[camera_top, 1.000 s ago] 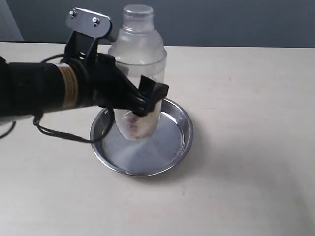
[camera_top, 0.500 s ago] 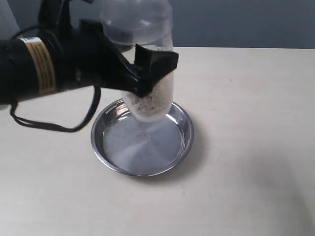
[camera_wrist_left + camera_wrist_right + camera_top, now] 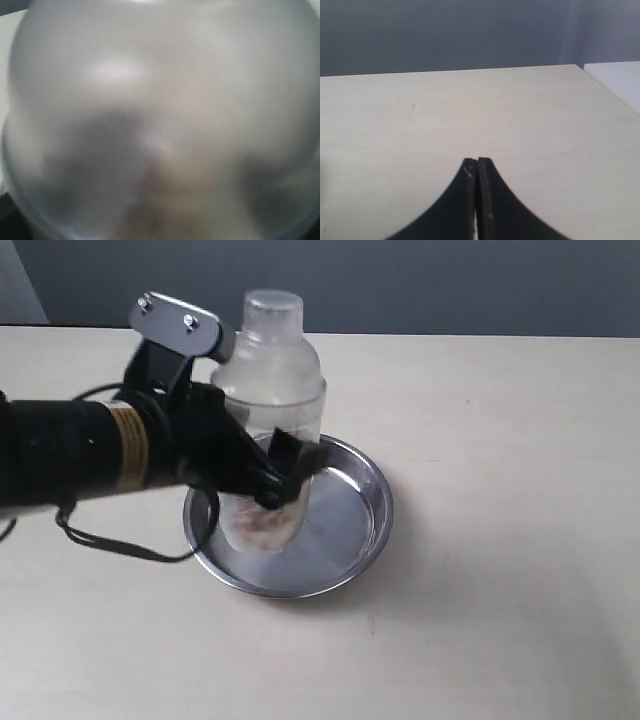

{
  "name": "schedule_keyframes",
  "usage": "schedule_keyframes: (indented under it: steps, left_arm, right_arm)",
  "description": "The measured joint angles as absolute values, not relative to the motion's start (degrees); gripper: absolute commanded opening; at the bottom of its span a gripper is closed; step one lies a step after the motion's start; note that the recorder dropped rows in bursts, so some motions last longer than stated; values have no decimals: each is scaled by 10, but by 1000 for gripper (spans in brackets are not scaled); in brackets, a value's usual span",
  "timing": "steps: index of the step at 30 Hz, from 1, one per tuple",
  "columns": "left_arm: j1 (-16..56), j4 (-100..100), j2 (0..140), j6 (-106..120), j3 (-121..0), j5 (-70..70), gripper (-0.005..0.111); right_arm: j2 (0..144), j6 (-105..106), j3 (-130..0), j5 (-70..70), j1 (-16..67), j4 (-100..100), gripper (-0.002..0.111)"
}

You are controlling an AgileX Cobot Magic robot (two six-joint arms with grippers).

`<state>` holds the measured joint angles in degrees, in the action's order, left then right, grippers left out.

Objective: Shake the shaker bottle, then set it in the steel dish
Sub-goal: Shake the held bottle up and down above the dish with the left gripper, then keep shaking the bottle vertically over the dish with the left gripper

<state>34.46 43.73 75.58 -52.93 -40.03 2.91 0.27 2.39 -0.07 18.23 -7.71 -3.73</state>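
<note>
Over the steel dish [image 3: 362,512], the left gripper [image 3: 284,470] partly hides the shaker bottle [image 3: 272,380].

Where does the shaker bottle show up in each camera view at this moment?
Exterior view: the shaker bottle stands left of centre, gripped by the left gripper, its base in the air above the steel dish.
Left wrist view: the shaker bottle fills nearly the whole picture, blurred.
Right wrist view: not in it; only the shut right gripper shows.
Shared landmark: the pale table, in the exterior and right wrist views.
</note>
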Motion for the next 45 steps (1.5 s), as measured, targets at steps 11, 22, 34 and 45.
schedule_keyframes:
  steps: [11, 22, 34, 45]
  left_arm:
    - [348, 448, 760, -552, -370, 66, 0]
    - [349, 431, 694, -508, -434, 136, 0]
    - [349, 461, 744, -479, -478, 46, 0]
    - [348, 443, 747, -463, -530, 54, 0]
  right_arm:
    - [3, 24, -1, 182, -77, -37, -1]
    - [3, 24, -1, 182, -77, -37, -1]
    - [3, 24, -1, 183, -77, -37, -1]
    - [3, 24, -1, 183, -77, -37, -1]
